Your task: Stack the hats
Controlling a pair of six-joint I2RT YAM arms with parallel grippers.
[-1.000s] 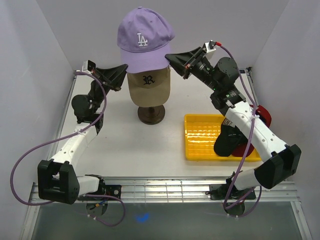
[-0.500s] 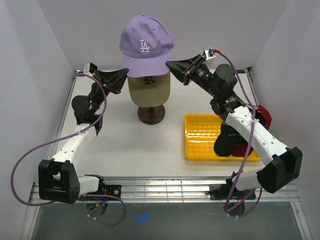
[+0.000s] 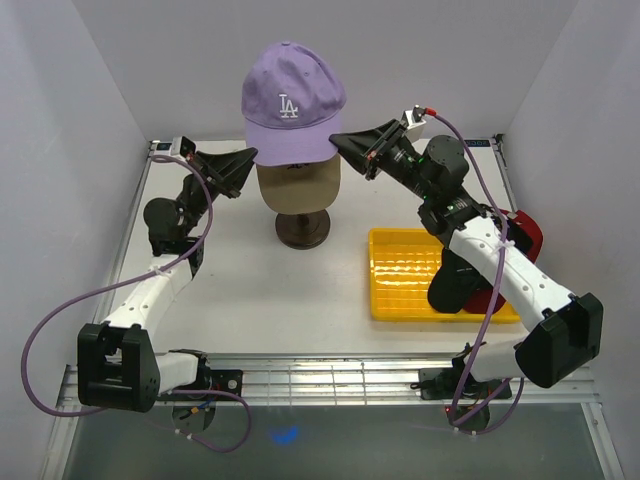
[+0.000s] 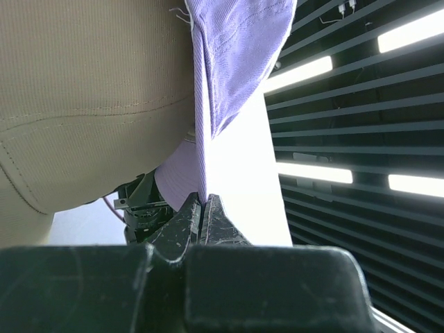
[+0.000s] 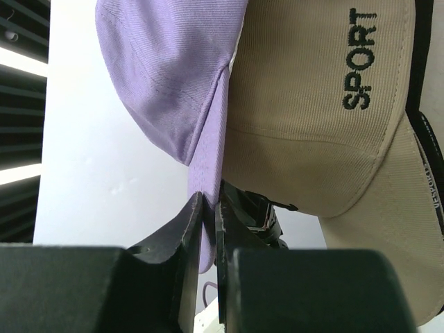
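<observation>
Your left gripper (image 4: 202, 202) is pinched tight on the lower edge of the lavender LA cap (image 3: 292, 95). Your right gripper (image 5: 208, 200) is clamped the same way on the opposite edge. The cap hangs stretched between them, over the tan cap (image 3: 300, 185) on its dark stand (image 3: 303, 232). In the last second the lavender cap has dropped, and its brim now hides the tan cap's front logo. Seating looks nearly done: lower a little more, then release. A dark cap (image 3: 455, 285) and a red cap (image 3: 525, 235) wait at the yellow tray (image 3: 400, 270) on the tabletop (image 3: 250, 280).
</observation>
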